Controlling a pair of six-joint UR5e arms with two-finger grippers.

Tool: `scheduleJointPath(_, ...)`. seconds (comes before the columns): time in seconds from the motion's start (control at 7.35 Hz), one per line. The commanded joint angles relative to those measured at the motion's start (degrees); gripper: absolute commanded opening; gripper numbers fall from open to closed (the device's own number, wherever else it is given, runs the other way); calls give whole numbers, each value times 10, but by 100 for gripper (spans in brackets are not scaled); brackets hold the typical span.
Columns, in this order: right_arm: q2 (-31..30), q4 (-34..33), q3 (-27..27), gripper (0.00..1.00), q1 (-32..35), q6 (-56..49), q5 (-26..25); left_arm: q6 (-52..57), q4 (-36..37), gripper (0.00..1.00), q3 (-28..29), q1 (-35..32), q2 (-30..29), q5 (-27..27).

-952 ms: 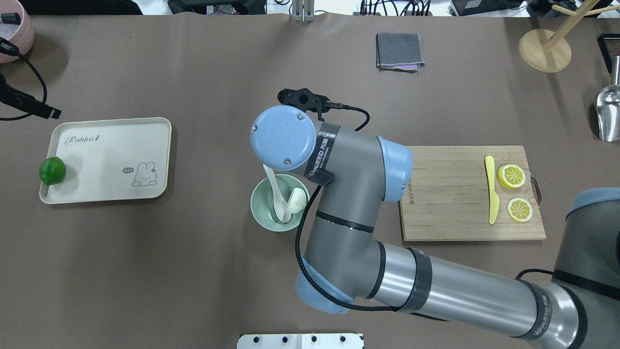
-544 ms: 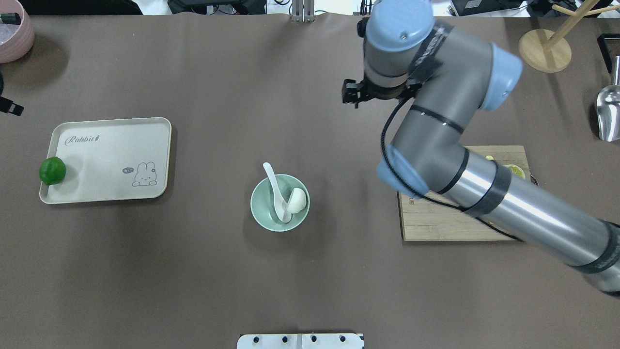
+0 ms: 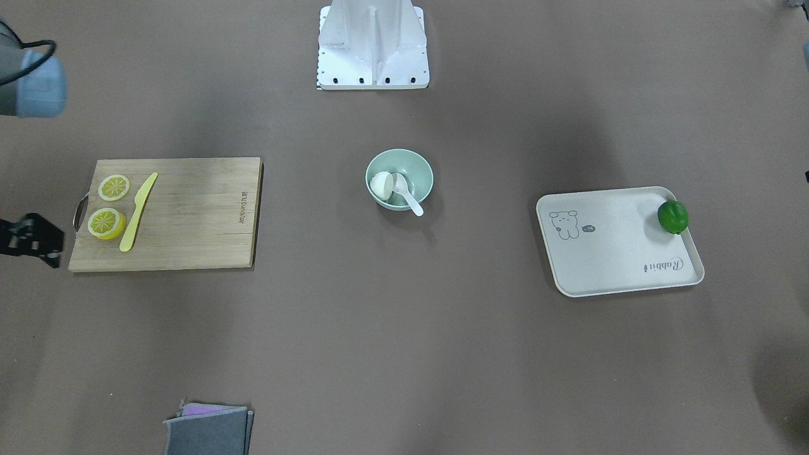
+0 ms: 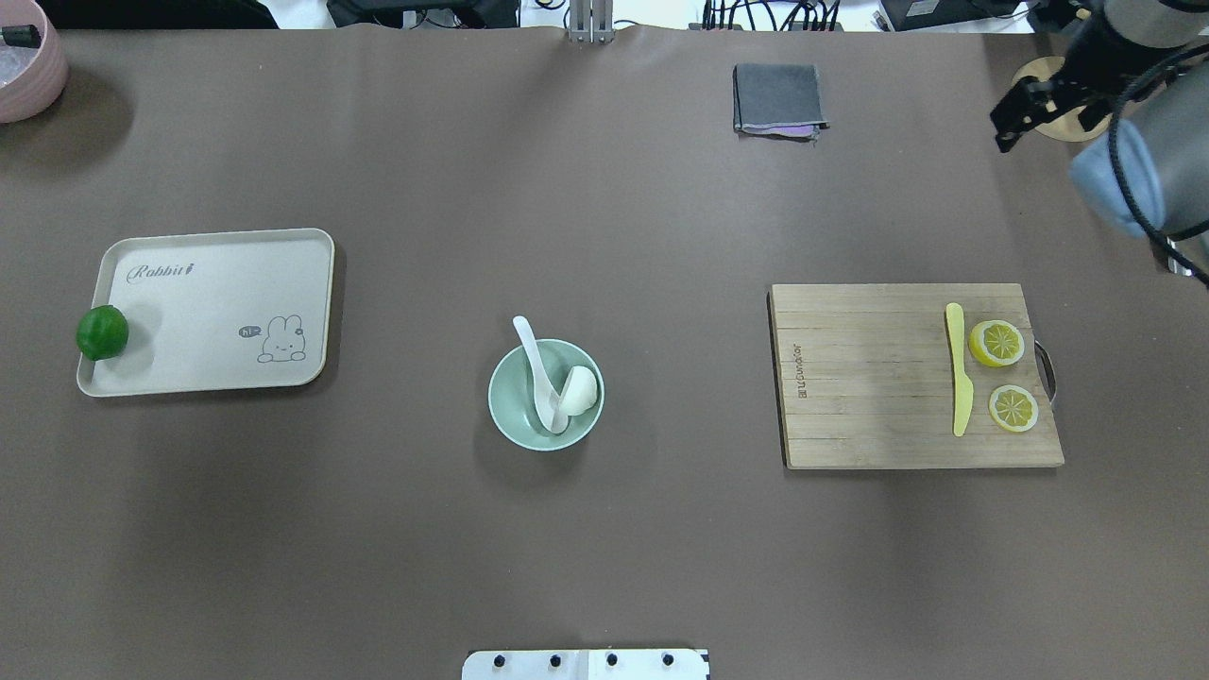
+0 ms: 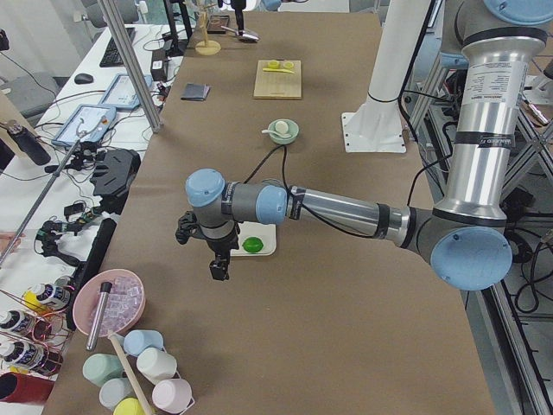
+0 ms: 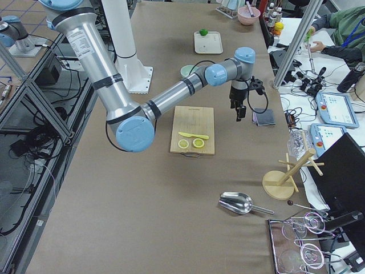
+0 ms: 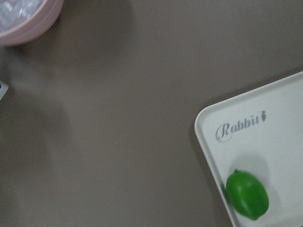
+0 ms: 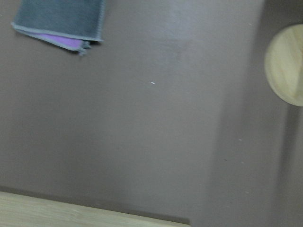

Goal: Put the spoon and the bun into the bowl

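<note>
The pale mint-green bowl point(image 4: 510, 416) stands at the table's middle and also shows in the front view point(image 3: 420, 170). The white spoon point(image 4: 535, 368) lies in it, scoop down, with its handle over the far-left rim. The white bun point(image 4: 581, 389) rests in the bowl against the spoon; it also shows in the front view point(image 3: 380, 185). My right gripper point(image 6: 240, 112) hangs above the table far to the right, near the grey cloth. My left gripper point(image 5: 219, 266) hangs beside the tray, far from the bowl. No fingers show in either wrist view; the right gripper is open, but I cannot tell if the left one is.
A cream tray point(image 4: 217, 283) with a green lime point(image 4: 102, 332) lies at the left. A wooden board point(image 4: 869, 378) with a yellow knife point(image 4: 959, 368) and lemon slices point(image 4: 997, 343) lies at the right. A grey cloth point(image 4: 777, 98), a wooden stand point(image 4: 1053, 104) and a pink bowl point(image 4: 28, 66) are at the back.
My right arm has swung from over the bowl to the far back right. The left gripper has left the overhead view's left edge. Spoon and bun have stayed in the bowl.
</note>
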Motion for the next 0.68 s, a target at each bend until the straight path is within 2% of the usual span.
scheduleJointPath(0.0,-152,39,44,100,68,-87,10,1,24,98,-11,-18,17,-4)
scheduleJointPath(0.14,-199,50,41,100,92,-113,7,0,23,98,-12,-16,13,-5)
scheduleJointPath(0.41,-243,48,44,100,162,-187,17,0,20,98,-18,-23,9,-8)
scheduleJointPath(0.54,-256,48,45,100,185,-215,45,0,20,98,-23,-23,14,-32)
